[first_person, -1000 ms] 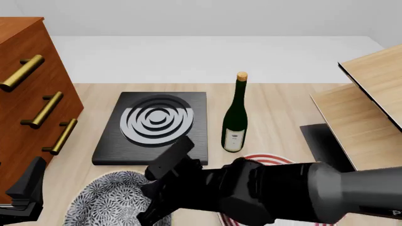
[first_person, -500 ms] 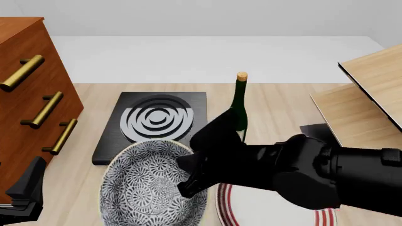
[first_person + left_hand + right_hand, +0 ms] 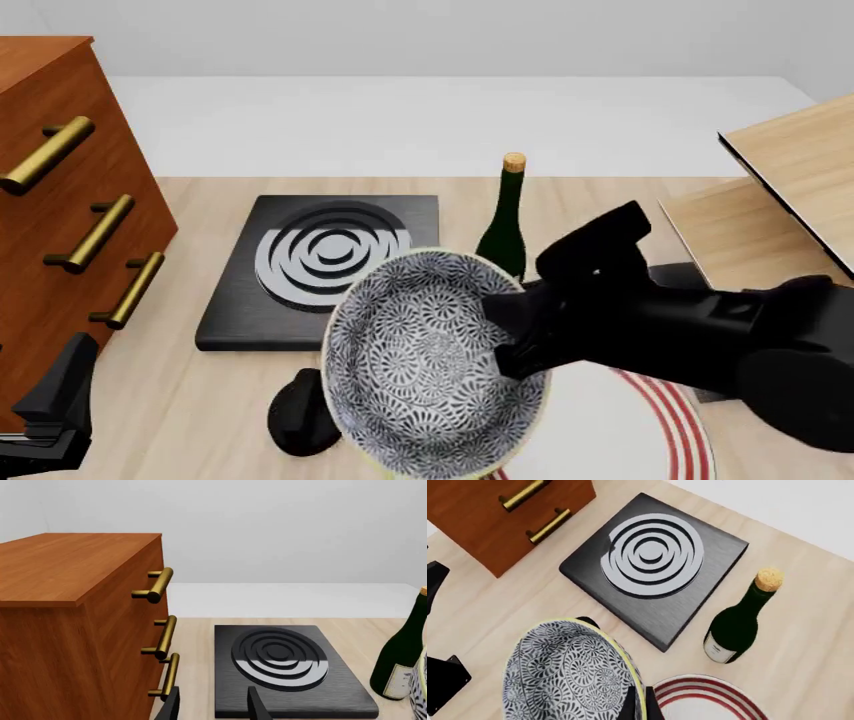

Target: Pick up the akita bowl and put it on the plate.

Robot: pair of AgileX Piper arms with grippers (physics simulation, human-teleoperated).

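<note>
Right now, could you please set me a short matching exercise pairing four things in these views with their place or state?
Things:
1. akita bowl
2. plate
3. bottle
4. stove

Descriptions:
A. lying flat on the table, partly hidden by the right arm
B. black square slab with grey rings, beside the wooden drawers
C. lifted and tilted, gripped at its rim by the right gripper
D. standing upright just right of the stove

Pairs: 1-C, 2-A, 3-D, 4-B

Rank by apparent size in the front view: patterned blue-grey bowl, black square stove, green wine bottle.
1. Patterned blue-grey bowl and black square stove: look alike, but the bowl is lifted nearer the camera, so unsure.
2. Green wine bottle, smallest, partly hidden.
</note>
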